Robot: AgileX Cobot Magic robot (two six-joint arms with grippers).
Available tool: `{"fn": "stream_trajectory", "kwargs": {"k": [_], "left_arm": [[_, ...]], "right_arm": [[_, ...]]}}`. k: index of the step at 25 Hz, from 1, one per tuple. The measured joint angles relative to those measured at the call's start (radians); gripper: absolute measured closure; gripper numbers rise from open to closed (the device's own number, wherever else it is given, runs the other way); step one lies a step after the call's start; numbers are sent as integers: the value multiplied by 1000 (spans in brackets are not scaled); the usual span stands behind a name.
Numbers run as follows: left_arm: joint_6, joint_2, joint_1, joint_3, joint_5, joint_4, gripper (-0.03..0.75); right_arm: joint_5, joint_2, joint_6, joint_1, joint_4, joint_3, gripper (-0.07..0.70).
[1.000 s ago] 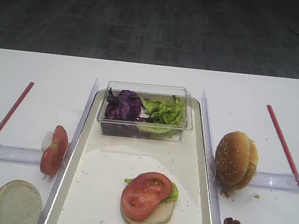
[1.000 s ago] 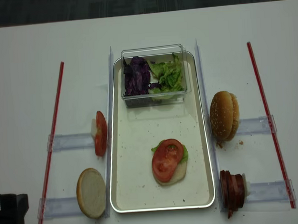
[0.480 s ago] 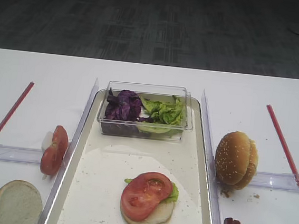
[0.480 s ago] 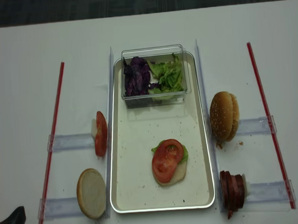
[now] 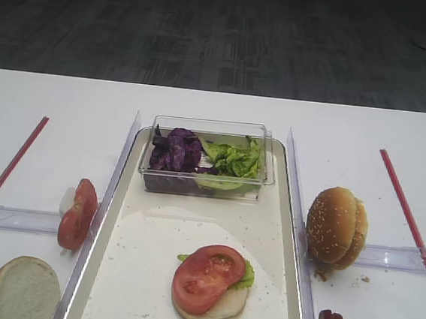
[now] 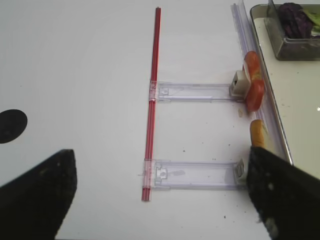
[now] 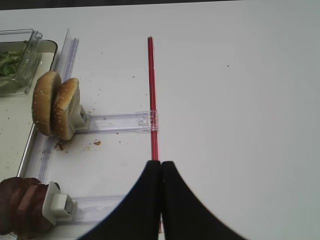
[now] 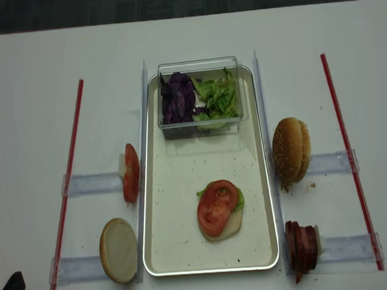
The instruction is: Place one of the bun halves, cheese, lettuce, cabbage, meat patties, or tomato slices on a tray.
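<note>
Centrally, tomato slice (image 8: 217,207) tops lettuce (image 8: 237,200) on tray (image 8: 179,249)

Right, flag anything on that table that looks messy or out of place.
Only small things. Brown crumbs lie on the table under the sesame buns, beside the tray. On the tray, the tomato slice sits tilted, overhanging the bun half and lettuce beneath. Nothing looks spilled or damaged.

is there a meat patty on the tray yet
No, the stack on the tray is a tomato slice over lettuce and bun; the meat patties stand outside it.
</note>
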Motion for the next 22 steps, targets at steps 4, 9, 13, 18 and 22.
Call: {"fn": "stream_trajectory", "kwargs": {"k": [4,9,13,18,22], "left_arm": [[8,-2,0,0,2,0,83],[10,-2,0,0,2,0,83],[10,-2,0,0,2,-9,83],[12,-2,0,0,2,-46,83],[12,-2,0,0,2,-48,83]], "right_arm": [[0,0,0,0,0,0,595],[0,0,0,0,0,0,595],[0,0,0,0,0,0,595],[0,0,0,0,0,0,595],[0,0,0,0,0,0,595]]}}
